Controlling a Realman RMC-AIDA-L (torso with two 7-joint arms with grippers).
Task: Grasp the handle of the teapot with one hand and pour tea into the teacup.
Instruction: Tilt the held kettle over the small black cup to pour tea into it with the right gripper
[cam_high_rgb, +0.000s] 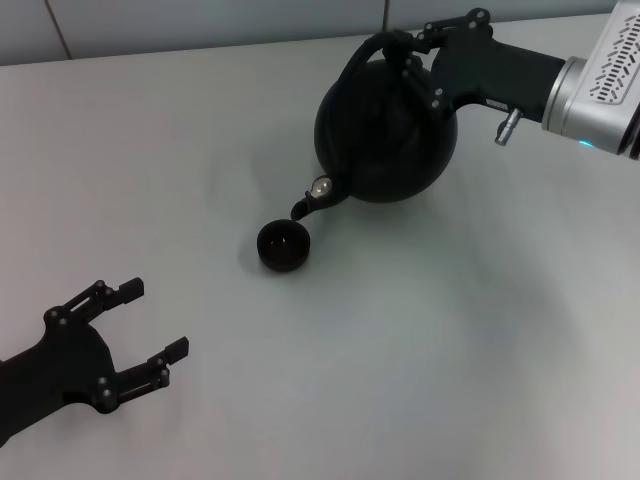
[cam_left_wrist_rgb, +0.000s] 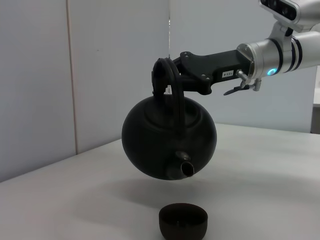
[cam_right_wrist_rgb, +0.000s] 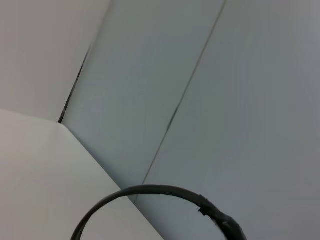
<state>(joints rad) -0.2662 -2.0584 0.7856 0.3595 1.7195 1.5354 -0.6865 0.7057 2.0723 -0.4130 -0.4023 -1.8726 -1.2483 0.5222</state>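
My right gripper is shut on the handle of the round matte-black teapot and holds it in the air, tipped forward. Its short spout points down, just above the small dark teacup on the table. The left wrist view shows the teapot hanging above the teacup, the spout a little above the rim, and the right gripper around the handle. The handle's arc shows in the right wrist view. My left gripper is open and empty at the near left.
The white table spreads around the cup. A pale panelled wall stands behind the table's far edge.
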